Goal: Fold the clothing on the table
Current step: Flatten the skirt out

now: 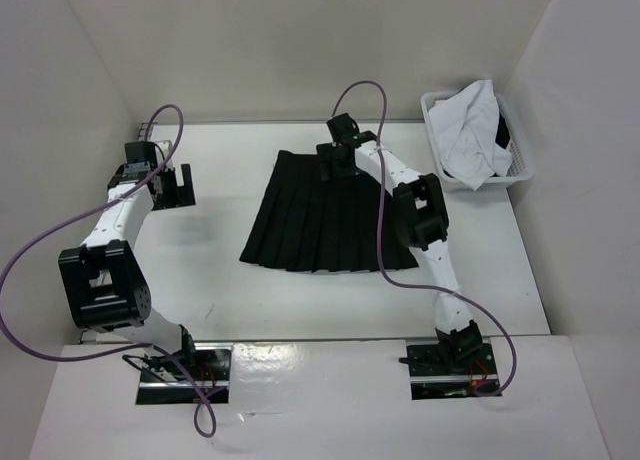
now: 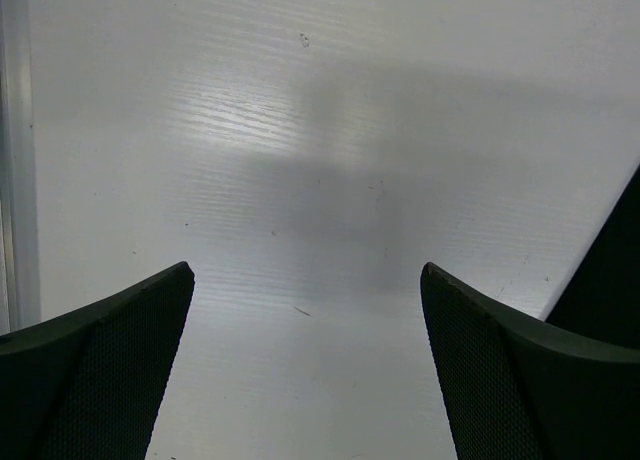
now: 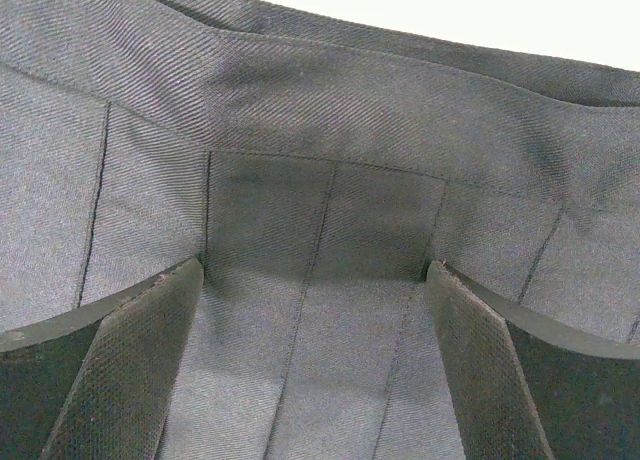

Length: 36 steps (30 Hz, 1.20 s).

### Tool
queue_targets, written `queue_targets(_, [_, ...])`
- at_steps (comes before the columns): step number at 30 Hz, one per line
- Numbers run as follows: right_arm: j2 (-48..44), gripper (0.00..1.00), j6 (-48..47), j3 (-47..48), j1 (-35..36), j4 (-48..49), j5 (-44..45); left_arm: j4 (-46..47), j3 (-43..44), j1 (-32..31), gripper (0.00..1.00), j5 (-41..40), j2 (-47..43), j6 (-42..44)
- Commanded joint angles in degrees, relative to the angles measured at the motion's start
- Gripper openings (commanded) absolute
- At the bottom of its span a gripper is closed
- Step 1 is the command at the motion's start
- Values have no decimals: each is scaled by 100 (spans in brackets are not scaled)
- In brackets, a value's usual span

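Nearest, bare bench: matte white, flat, faintly streaked under the left wrist camera. Over it, well left of the cloth, the left hand, jaws spread wide, holding nothing.

Further in, mid-bench, the black pleated skirt, lying flat and unfolded. Trapezoid in outline, wide hem toward the arm bases, narrow waistband at the far side. Thin twill weave, with sharp stitched pleats running from band to hem.

At that far edge, the right hand, also spread wide, pads straddling a couple of pleats just below the band, nothing pinched yet. Probably about to grasp for the first fold. Best to settle lower, catch both layers at the band rather than a single pleat, and close firmly against slipping. Then bring the left hand to the opposite end before lifting, to keep the pleats stacked.

Farthest, in the right corner, a white plastic basket holding a crumpled white garment.
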Motion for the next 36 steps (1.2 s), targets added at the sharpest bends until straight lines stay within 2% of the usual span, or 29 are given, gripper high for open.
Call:
queue_targets(1, [327, 96, -210, -95, -6, -66, -358, 22, -31, 38, 100, 16, -248, 146])
queue_targets(8, [222, 96, -483, -552, -6, -127, -358, 22, -31, 38, 100, 16, -248, 146])
queue_targets(13, [-173, 96, -589, -1158, 100, -22, -208, 22, -31, 38, 100, 69, -248, 146])
queue_targets(20, [-779, 96, -642, -2168, 547, 251, 116, 22, -31, 38, 100, 122, -248, 146])
queue_targets(26, [-1149, 96, -694, -2670, 864, 417, 240, 22, -31, 38, 100, 236, -248, 146])
queue_targets(30, [-1149, 96, -694, -2671, 926, 418, 293, 75, -31, 38, 100, 289, -248, 146])
queue_targets(36, [-1552, 96, -694, -1925, 926, 233, 433, 75, -5, 38, 100, 859, -21, 199])
